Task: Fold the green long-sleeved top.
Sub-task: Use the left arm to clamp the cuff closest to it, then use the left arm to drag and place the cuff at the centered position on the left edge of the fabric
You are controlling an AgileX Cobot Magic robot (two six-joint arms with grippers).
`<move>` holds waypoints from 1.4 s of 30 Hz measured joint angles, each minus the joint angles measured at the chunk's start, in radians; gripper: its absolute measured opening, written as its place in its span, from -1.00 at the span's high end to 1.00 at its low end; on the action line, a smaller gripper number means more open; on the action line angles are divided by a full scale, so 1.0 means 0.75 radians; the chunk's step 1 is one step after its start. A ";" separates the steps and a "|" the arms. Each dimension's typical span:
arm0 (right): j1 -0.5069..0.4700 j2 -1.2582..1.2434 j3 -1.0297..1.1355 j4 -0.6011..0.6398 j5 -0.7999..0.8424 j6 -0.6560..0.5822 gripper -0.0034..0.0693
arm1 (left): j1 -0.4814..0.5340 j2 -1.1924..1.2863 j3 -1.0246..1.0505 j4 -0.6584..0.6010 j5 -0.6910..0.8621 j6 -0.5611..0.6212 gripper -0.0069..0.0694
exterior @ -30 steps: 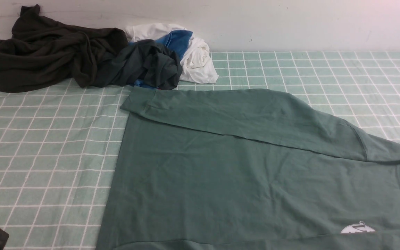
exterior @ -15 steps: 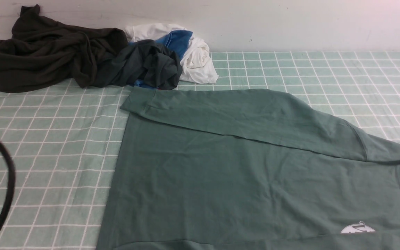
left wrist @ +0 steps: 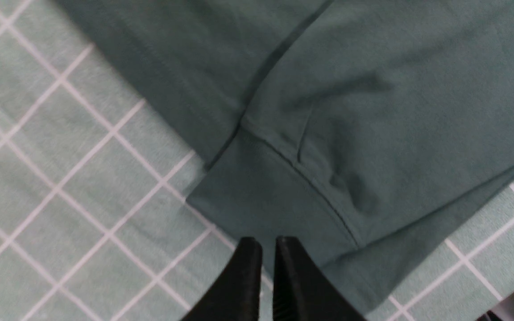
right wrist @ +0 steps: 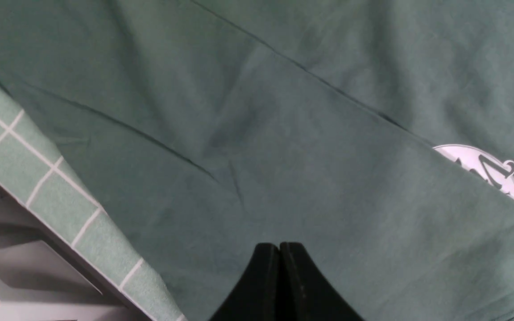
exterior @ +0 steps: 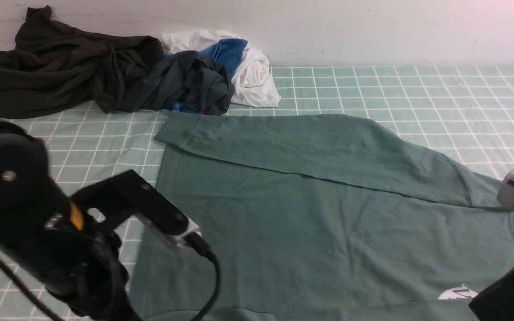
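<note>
Muted teal-green soft jersey long-sleeved top (exterior: 319, 214) lying flat on pale green white-gridded tablecloth (exterior: 60, 178), centre to right, far sleeve lying across body. Left gripper (left wrist: 268, 243) hovering just over near sleeve's banded cuff (left wrist: 257, 196), jaws showing thin slit, pinching nothing. Right gripper (right wrist: 279, 247) hanging above fabric near round white logo (right wrist: 484, 169), jaws pressed together, empty. Likely step: taking hold of near sleeve. Advising: spreading jaws wide before descending, pinching cuff only, not tablecloth; lifting evenly, not dragging body.
</note>
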 joint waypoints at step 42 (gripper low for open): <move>0.011 0.004 0.000 -0.420 -0.126 0.291 0.94 | -0.026 0.635 -0.938 0.090 0.172 0.116 0.78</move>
